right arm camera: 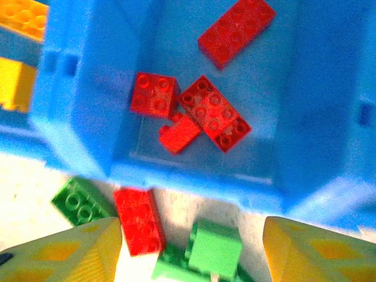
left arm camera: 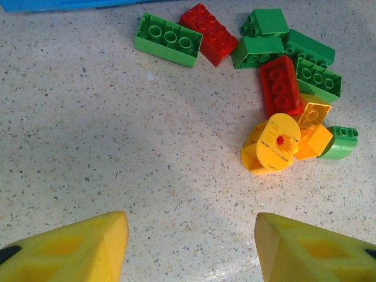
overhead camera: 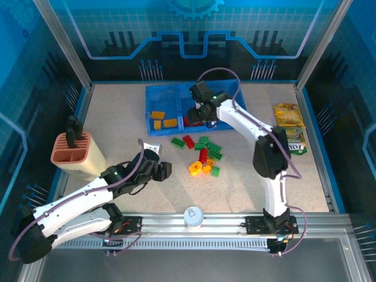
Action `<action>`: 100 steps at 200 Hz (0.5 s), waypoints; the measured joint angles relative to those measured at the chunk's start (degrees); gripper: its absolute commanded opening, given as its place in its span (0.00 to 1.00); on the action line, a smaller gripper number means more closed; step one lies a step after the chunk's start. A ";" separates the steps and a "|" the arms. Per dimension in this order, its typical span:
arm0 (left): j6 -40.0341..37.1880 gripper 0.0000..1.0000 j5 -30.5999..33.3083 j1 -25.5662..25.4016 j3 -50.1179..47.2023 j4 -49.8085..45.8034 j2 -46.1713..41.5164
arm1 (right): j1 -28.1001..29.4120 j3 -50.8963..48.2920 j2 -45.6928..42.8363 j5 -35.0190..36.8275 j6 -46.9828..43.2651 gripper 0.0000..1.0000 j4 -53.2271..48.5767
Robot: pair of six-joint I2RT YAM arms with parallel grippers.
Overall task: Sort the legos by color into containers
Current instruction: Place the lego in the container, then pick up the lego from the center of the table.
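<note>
Four red legos [right arm camera: 194, 111] lie in the middle container [right arm camera: 270, 76], perhaps three orange ones in the left; many remain loose. Left gripper [left arm camera: 188, 223] and right gripper [right arm camera: 191, 223] gape empty.

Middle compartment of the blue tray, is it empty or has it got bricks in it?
Not empty. The right wrist view shows four red bricks lying on the floor of the middle compartment.
</note>
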State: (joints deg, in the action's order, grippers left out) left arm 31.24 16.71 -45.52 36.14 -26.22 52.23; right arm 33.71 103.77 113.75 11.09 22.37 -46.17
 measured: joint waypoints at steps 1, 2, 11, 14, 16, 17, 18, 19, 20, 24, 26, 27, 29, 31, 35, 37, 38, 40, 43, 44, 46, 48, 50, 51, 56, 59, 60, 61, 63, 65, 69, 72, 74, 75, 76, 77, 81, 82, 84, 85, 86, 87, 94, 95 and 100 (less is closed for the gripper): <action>-0.07 0.61 0.00 0.00 0.07 0.04 0.13 | 0.00 -0.33 -0.35 0.00 0.00 0.67 0.15; -0.09 0.61 0.00 0.00 0.09 0.04 0.17 | 0.00 -0.94 -1.03 -0.07 -0.04 0.67 0.42; -0.13 0.62 0.00 0.00 0.35 0.37 0.74 | 0.00 -4.55 -4.87 -0.48 -0.26 0.67 1.62; -0.17 0.62 0.00 0.00 0.39 0.48 0.98 | -0.02 -5.77 -6.19 -0.48 -0.39 0.67 1.86; -0.17 0.62 0.02 0.00 0.44 0.55 1.05 | -0.02 -6.67 -7.10 -0.63 -0.42 0.67 2.19; -0.17 0.62 0.00 0.00 0.46 0.59 1.09 | -0.02 -6.97 -7.41 -0.72 -0.44 0.67 2.27; -0.17 0.62 0.00 0.00 0.46 0.61 1.11 | -0.02 -7.26 -7.67 -0.72 -0.46 0.67 2.36; -0.17 0.62 0.00 0.00 0.48 0.70 1.20 | -0.02 -7.82 -8.24 -0.70 -0.46 0.67 2.47; -0.17 0.63 0.02 0.00 0.48 0.74 1.25 | -0.02 -8.13 -8.55 -0.68 -0.48 0.67 2.58; -0.17 0.63 0.00 0.00 0.52 0.92 1.40 | -0.02 -9.68 -10.03 -0.83 -0.63 0.67 3.21; -0.20 0.63 0.02 0.00 0.59 1.01 1.49 | -0.02 -10.58 -10.82 -0.85 -0.68 0.67 3.41; -0.20 0.63 0.02 0.02 0.61 1.07 1.60 | -0.02 -10.91 -11.15 -0.87 -0.70 0.67 3.50; -0.20 0.63 0.02 0.00 0.66 1.09 1.68 | -0.02 -11.85 -11.96 -0.92 -0.87 0.67 3.87; -0.22 0.63 0.02 0.02 0.72 1.09 1.77 | -0.02 -12.46 -12.41 -1.07 -0.90 0.67 4.11; -0.26 0.63 0.02 0.02 0.90 1.22 2.12 | -0.02 -14.32 -13.88 -1.09 -1.11 0.67 4.83; -0.24 0.63 0.02 0.02 0.98 1.27 2.23 | -0.02 -14.99 -14.32 -1.18 -1.22 0.67 5.03; -0.26 0.63 0.02 0.02 1.03 1.29 2.25 | -0.02 -15.58 -14.71 -1.29 -1.31 0.67 5.25; -0.26 0.63 0.02 0.02 1.14 1.36 2.47 | -0.02 -16.26 -15.17 -1.25 -1.33 0.67 5.38; -0.26 0.63 0.04 0.02 1.29 1.38 2.75 | -0.02 -17.57 -16.02 -1.31 -1.60 0.67 5.90; -0.28 0.63 0.02 0.02 1.38 1.38 2.89 | -0.02 -18.21 -16.37 -1.40 -1.73 0.67 6.16; -0.26 0.63 0.02 0.02 1.55 1.40 3.13 | -0.02 -18.82 -16.72 -1.49 -1.73 0.67 6.25; -0.28 0.63 0.02 0.02 1.70 1.38 3.41 | -0.07 -19.69 -17.22 -1.46 -1.88 0.67 6.51; -0.28 0.63 0.02 0.02 1.84 1.38 3.58 | -0.09 -20.61 -17.68 -1.55 -2.05 0.67 6.75; -0.28 0.63 0.02 0.02 1.99 1.38 3.74 | -0.09 -20.90 -17.81 -1.60 -2.12 0.67 6.84; -0.26 0.63 0.00 0.02 2.43 1.51 4.48 | -0.26 -22.91 -18.67 -1.75 -2.43 0.67 7.28; -0.26 0.63 0.00 0.02 2.73 1.55 4.90 | -0.35 -23.98 -19.02 -1.99 -2.58 0.67 7.54; -0.26 0.63 0.00 0.02 2.86 1.57 5.16 | -0.39 -24.24 -19.10 -2.01 -2.60 0.66 7.58; -0.26 0.63 0.00 0.04 2.93 1.60 5.27 | -0.48 -24.76 -19.28 -2.05 -2.78 0.66 7.76; -0.26 0.63 0.00 0.04 3.17 1.62 5.57 | -0.55 -25.29 -19.43 -2.23 -2.93 0.66 7.93; -0.26 0.63 -0.02 0.04 3.37 1.73 5.90 | -0.68 -26.03 -19.58 -2.40 -3.04 0.66 8.11; -0.26 0.63 -0.02 0.11 3.72 1.84 6.45 | -0.96 -27.15 -19.71 -2.64 -3.30 0.65 8.24; -0.26 0.63 -0.02 0.15 4.02 1.97 6.93 | -1.20 -27.89 -19.74 -2.78 -3.41 0.65 8.28; -0.24 0.63 -0.04 0.13 4.11 2.05 7.10 | -1.38 -28.44 -19.74 -2.84 -3.61 0.65 8.35; -0.24 0.63 -0.04 0.15 4.20 2.14 7.26 | -1.44 -28.61 -19.74 -2.91 -3.69 0.65 8.37; -0.24 0.63 -0.04 0.15 4.24 2.16 7.32 | -1.53 -28.79 -19.74 -2.97 -3.74 0.65 8.41; -0.24 0.63 -0.07 0.15 4.33 2.21 7.48 | -1.64 -29.14 -19.74 -3.06 -3.85 0.65 8.55; -0.24 0.63 -0.07 0.17 4.57 2.38 7.87 | -1.99 -30.03 -19.67 -3.23 -4.13 0.64 8.76; -0.24 0.63 -0.09 0.17 4.59 2.40 7.93 | -2.05 -30.21 -19.67 -3.28 -4.24 0.64 8.76; -0.24 0.63 -0.13 0.22 4.68 2.54 8.11 | -2.25 -30.69 -19.67 -3.50 -4.28 0.64 8.87; -0.24 0.63 -0.15 0.22 4.72 2.56 8.17 | -2.32 -30.84 -19.67 -3.50 -4.31 0.64 8.87; -0.22 0.63 -0.20 0.26 4.76 2.62 8.28 | -2.36 -30.97 -19.67 -3.50 -4.35 0.64 8.87; -0.22 0.63 -0.24 0.26 4.79 2.67 8.33 | -2.47 -31.28 -19.65 -3.61 -4.55 0.64 8.87; -0.20 0.63 -0.46 0.35 4.98 2.89 8.79 | -2.93 -32.44 -19.63 -3.96 -5.01 0.64 9.01; -0.17 0.63 -0.48 0.35 4.98 2.93 8.81 | -2.99 -32.54 -19.63 -4.02 -5.09 0.64 9.03; -0.11 0.63 -0.61 0.35 4.98 3.21 9.01 | -3.19 -33.18 -19.61 -4.24 -5.44 0.65 9.22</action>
State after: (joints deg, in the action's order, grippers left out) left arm 31.14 16.10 -45.17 41.12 -23.00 61.23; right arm 30.52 70.59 94.15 6.85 16.93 -36.95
